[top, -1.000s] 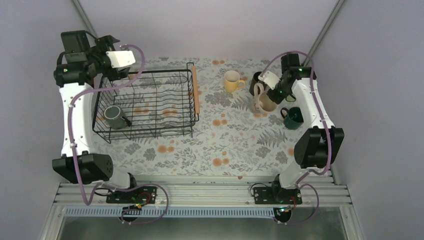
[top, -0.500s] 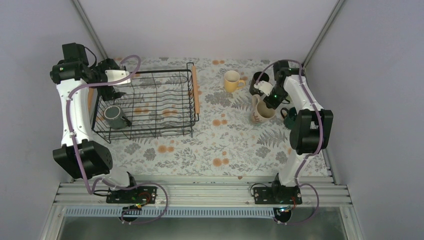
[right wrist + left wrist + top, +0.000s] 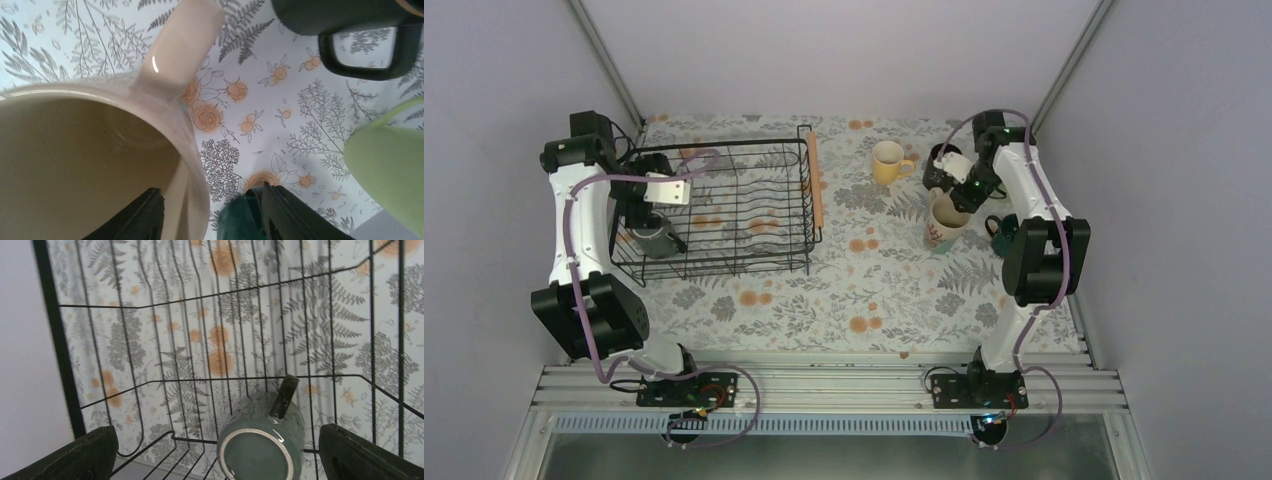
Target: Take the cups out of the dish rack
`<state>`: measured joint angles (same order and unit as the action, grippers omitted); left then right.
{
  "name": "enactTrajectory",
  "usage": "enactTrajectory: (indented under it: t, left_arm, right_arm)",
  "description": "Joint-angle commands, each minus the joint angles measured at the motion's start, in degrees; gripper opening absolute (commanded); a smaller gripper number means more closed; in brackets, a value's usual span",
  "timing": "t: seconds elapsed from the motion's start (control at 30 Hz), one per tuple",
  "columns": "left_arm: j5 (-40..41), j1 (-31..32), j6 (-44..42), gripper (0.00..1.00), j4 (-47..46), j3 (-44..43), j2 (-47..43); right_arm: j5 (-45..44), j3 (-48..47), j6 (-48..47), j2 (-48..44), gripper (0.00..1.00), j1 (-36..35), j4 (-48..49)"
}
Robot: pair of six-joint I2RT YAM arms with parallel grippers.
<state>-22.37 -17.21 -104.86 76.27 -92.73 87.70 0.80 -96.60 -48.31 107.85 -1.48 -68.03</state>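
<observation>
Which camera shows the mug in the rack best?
Left wrist: the mug is close, handle clear. The top view shows it small, partly under the left gripper; the right wrist view misses it.

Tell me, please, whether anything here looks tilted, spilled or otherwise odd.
Nothing is clearly wrong: no spill or breakage shows. The right gripper straddles the rim of the cream mug, one finger inside, and I cannot tell whether that mug stands flat.
</observation>
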Motion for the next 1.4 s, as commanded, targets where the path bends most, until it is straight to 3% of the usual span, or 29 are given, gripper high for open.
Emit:
enactTrajectory:
  t: [0.0,0.13,0.37,0.5,0.73,1.2,1.37]
  left_arm:
    - [2.1,0.02,-9.83,1.0,1.49,3.55,-1.69]
    - [4.48,0.69,-16.89,0.99,-0.39,10.15,-4.64]
    - [5.85,2.9,-21.56,0.72,-6.98,13.6,-4.61]
    - [7.41,4.05,-20.61,0.63,-8.24,12.77,-1.9]
    - [16.06,4.98,-22.67,0.62,-9.73,14.33,2.55]
    - [23.0,7.57,-20.47,0.62,-13.38,16.62,8.69]
    - [25.26,8.95,-19.14,0.57,-15.35,18.96,10.46]
  right_arm:
    - [0.59,-3.93,-0.65,-2.87,0.55,-0.02,-2.3]
    - [2.49,-7.4,-0.72,-5.78,0.59,-0.02,-4.14]
    - [3.96,-10.33,-0.3,-10.15,0.61,-2.26,-5.6]
    - [4.03,-10.22,0.66,-11.74,0.61,-3.57,-5.6]
    - [4.19,-9.99,1.28,-12.15,0.62,-4.54,-5.61]
    - [4.71,-10.74,1.94,-11.08,0.63,-5.47,-5.62]
    - [5.2,-12.5,3.16,-10.64,0.65,-5.91,-5.62]
